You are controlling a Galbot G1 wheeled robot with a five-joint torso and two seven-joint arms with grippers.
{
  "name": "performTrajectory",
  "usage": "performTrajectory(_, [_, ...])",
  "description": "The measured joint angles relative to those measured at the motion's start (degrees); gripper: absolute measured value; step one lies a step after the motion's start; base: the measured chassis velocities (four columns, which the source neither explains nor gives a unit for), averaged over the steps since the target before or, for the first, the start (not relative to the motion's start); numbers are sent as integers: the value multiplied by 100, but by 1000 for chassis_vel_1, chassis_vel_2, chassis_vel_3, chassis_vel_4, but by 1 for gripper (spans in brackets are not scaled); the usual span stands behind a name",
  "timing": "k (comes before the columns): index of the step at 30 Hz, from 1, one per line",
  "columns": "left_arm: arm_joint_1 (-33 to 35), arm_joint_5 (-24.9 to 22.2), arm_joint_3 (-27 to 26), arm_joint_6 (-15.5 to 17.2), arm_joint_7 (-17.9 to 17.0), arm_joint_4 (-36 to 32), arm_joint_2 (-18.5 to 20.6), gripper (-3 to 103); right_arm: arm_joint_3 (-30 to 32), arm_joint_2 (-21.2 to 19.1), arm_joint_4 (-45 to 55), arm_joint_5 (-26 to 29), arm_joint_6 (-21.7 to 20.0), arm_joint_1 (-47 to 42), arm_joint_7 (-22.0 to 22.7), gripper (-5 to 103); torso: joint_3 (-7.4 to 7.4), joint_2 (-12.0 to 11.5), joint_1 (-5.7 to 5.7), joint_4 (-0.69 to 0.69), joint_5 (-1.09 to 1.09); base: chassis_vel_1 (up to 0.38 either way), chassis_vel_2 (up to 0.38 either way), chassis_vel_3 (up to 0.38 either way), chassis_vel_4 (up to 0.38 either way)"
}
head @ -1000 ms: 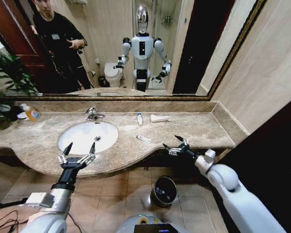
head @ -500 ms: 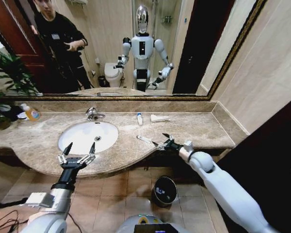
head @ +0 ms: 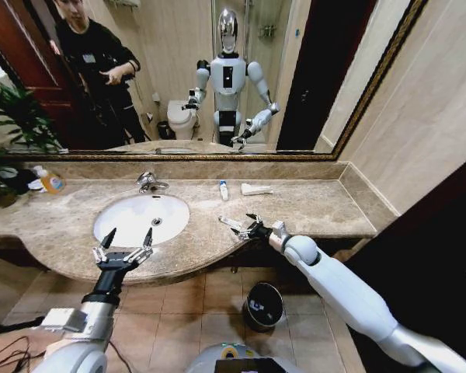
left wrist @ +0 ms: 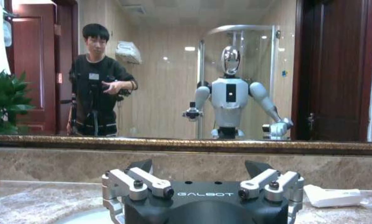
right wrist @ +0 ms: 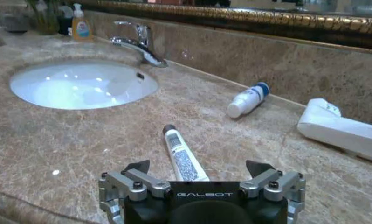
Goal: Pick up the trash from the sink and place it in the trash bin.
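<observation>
Right gripper [head: 243,228], fingers spread, poised low over the countertop [head: 311,203] with the small white tube [head: 230,223] lying between the open jaws and pointing away toward the basin; in the right wrist view the same tube [right wrist: 183,157] running from between the two fingertips [right wrist: 138,166] out toward its dark cap, not yet pinched. Farther back by the wall: a white bottle with blue cap [right wrist: 247,100] on its side, and just beside it a flat white tube [right wrist: 347,130]. To the robot's left, the sink [head: 142,217], white basin apparently bare, chrome faucet [head: 149,182] behind it, soap bottle [head: 50,182] near the far corner. Left gripper [head: 124,250], also spread, holding nothing, parked at the counter's front edge before the basin. On the floor below the counter, the trash bin [head: 262,305], nothing clearly visible inside. By this evidence, task at its opening: no item lifted, three pieces left on the marble, first grasp about to close.
</observation>
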Motion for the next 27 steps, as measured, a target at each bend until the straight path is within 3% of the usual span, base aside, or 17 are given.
performTrajectory(12, [0, 0, 0, 0, 0, 0, 0, 100, -529, 334, -372, 430, -288, 551, 433, 102, 0, 0, 0, 1, 0, 0, 0, 0, 0])
performTrajectory(17, [0, 0, 0, 0, 0, 0, 0, 100, -685, 480, -495, 511, -356, 689, 561, 89, 0, 0, 0, 1, 0, 0, 0, 0, 0])
performTrajectory(27, [0, 0, 0, 0, 0, 0, 0, 100, -794, 575, -623, 509, -354, 830, 566, 82, 0, 0, 0, 0, 1, 0, 0, 0, 0])
